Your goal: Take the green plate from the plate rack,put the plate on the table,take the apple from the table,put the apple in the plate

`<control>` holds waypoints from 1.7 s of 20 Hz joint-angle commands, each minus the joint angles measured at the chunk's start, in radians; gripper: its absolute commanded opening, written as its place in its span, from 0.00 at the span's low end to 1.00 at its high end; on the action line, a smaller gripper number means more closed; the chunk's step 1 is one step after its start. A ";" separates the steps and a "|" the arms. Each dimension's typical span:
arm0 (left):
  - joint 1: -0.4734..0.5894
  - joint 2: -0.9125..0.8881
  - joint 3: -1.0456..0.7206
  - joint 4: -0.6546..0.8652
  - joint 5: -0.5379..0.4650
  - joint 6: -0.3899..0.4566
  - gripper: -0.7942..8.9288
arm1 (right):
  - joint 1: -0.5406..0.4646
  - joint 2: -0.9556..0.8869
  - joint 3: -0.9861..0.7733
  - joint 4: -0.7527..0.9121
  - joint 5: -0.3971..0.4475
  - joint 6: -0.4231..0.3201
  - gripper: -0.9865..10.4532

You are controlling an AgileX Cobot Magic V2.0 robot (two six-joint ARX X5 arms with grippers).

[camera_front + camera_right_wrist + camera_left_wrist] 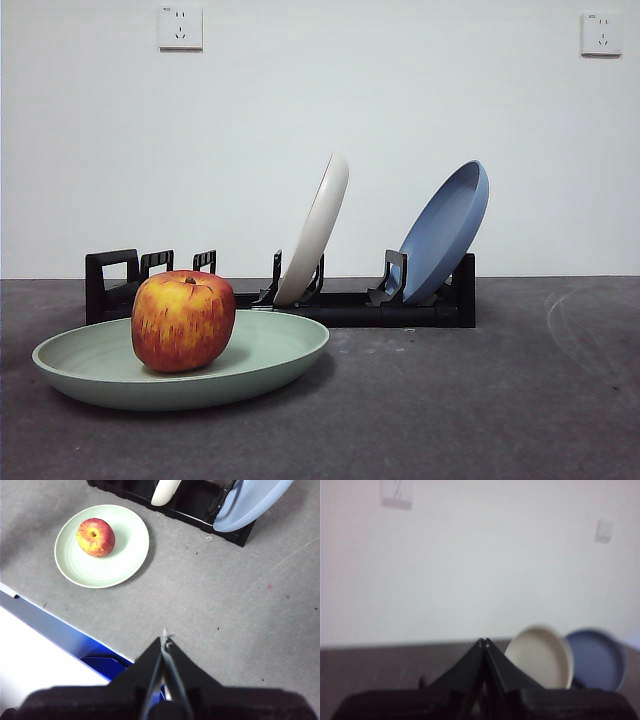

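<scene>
The green plate lies flat on the grey table, in front of the left end of the black plate rack. The red and yellow apple sits upright in the plate, off to one side of its middle. My left gripper is shut on nothing, held high and level, facing the wall and the rack. My right gripper is shut too, hovering high over the table near its front edge, well away from the plate. Neither arm shows in the front view.
A cream-white plate and a blue plate lean in the rack's slots. The rack's left slots hold nothing. A blue and white edge borders the table below the right gripper.
</scene>
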State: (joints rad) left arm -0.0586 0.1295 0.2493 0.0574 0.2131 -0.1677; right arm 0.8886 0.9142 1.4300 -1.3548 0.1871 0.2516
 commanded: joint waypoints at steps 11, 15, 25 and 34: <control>0.023 -0.125 -0.239 -0.230 -0.191 0.019 0.08 | 0.000 -0.001 -0.012 -0.022 0.005 0.010 0.09; 0.023 -0.125 -0.239 -0.225 -0.187 0.026 0.08 | 0.000 -0.001 -0.012 -0.022 0.005 0.010 0.09; 0.020 -0.124 -0.238 -0.224 -0.187 0.026 0.08 | 0.000 -0.001 -0.012 -0.022 0.005 0.010 0.09; 0.020 -0.097 -0.238 -0.224 -0.187 0.026 0.08 | 0.000 -0.001 -0.012 -0.022 0.005 0.010 0.09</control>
State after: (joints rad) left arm -0.0395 0.0322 0.0177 -0.1787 0.0284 -0.1566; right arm 0.8886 0.9142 1.4300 -1.3548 0.1871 0.2516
